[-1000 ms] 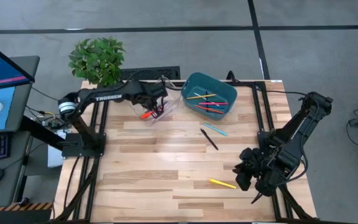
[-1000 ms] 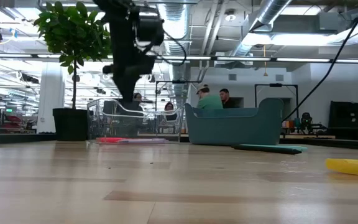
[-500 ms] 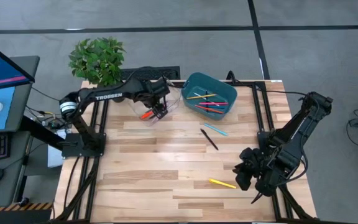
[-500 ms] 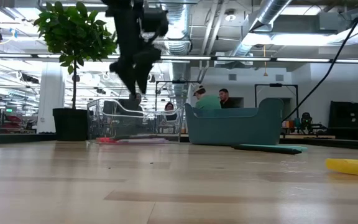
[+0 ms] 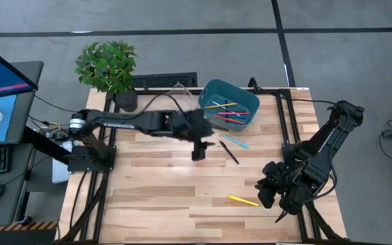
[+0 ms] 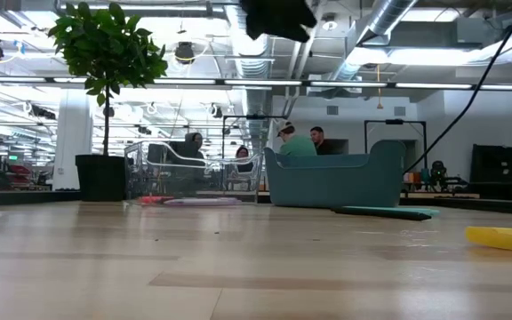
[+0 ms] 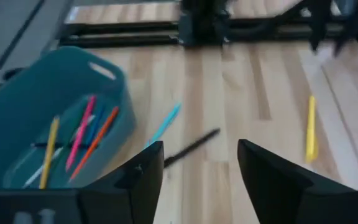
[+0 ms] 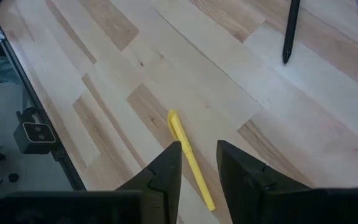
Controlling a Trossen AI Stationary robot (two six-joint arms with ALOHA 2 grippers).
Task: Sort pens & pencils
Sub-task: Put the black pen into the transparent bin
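A teal bin (image 5: 229,102) at the far side holds several pens and pencils (image 7: 82,140). On the table to the near right of it lie a light blue pen (image 5: 235,141) and a black pen (image 5: 229,152). A yellow pen (image 5: 243,201) lies near the front right. A clear container (image 6: 194,169) left of the bin holds red sticks (image 6: 163,201). My left gripper (image 5: 199,146) hovers open above the table's middle, left of the black pen (image 7: 191,146). My right gripper (image 5: 264,190) hangs open over the yellow pen (image 8: 191,155), clear of it.
A potted plant (image 5: 107,68) stands on the table near its far left corner. A monitor and keyboard sit off the left edge. People sit in the room behind the table (image 6: 300,142). Bare wood (image 5: 162,184) spreads over the near left half.
My left gripper has opened over the clear container, then risen out of it. It has swung toward the table's right to the middle, tipping up from steeply downward to a shallower slant. My right arm has kept still.
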